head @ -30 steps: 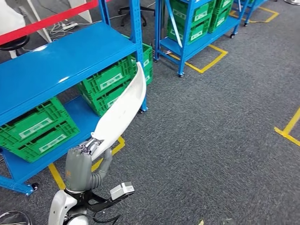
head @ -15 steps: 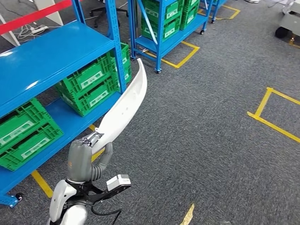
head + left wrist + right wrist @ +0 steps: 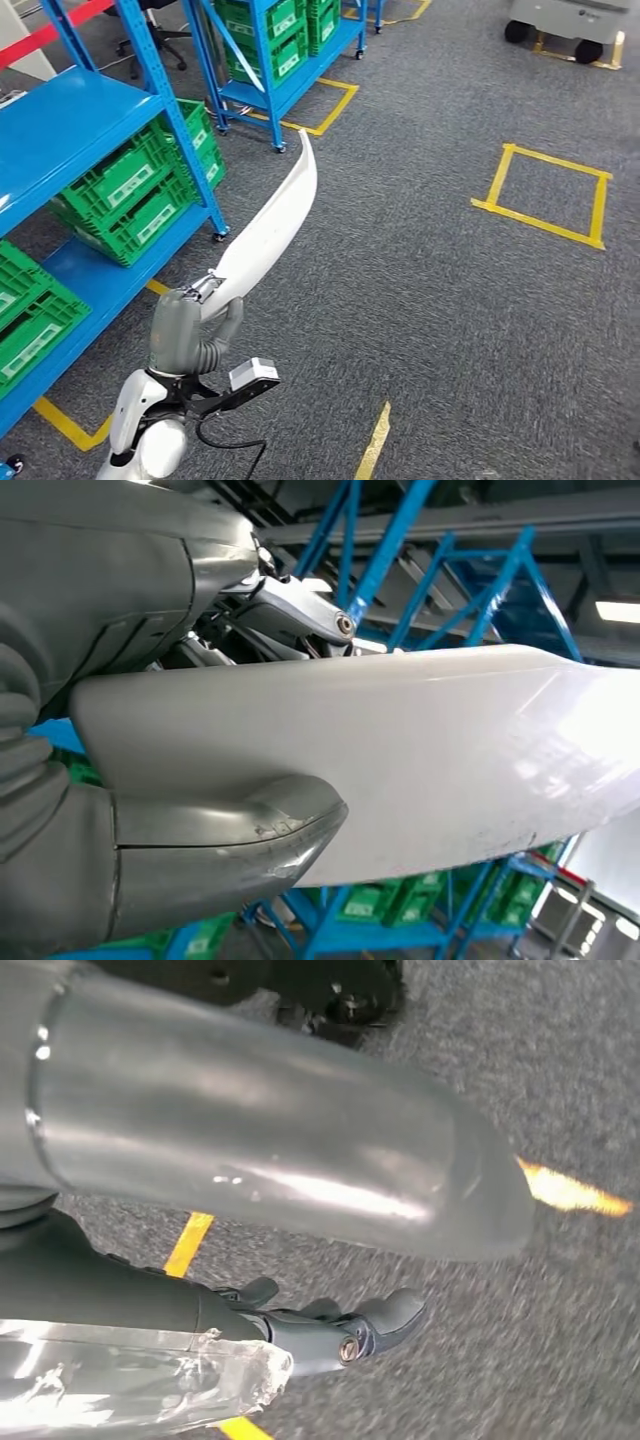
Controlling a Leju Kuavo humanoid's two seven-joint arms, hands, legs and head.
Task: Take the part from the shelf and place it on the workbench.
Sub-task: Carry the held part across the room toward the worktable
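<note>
While my left hand (image 3: pixel 185 325) grips the part (image 3: pixel 266 232) by its lower end, low and left of centre in the head view, the long white piece slants up toward the middle of the frame, over grey carpet (image 3: pixel 423 280). Blue shelves (image 3: pixel 68 140) with green crates (image 3: pixel 128 190) fill the upper left. My right hand (image 3: pixel 332 1330) hangs over the carpet, fingers stretched out, holding nothing.
</note>
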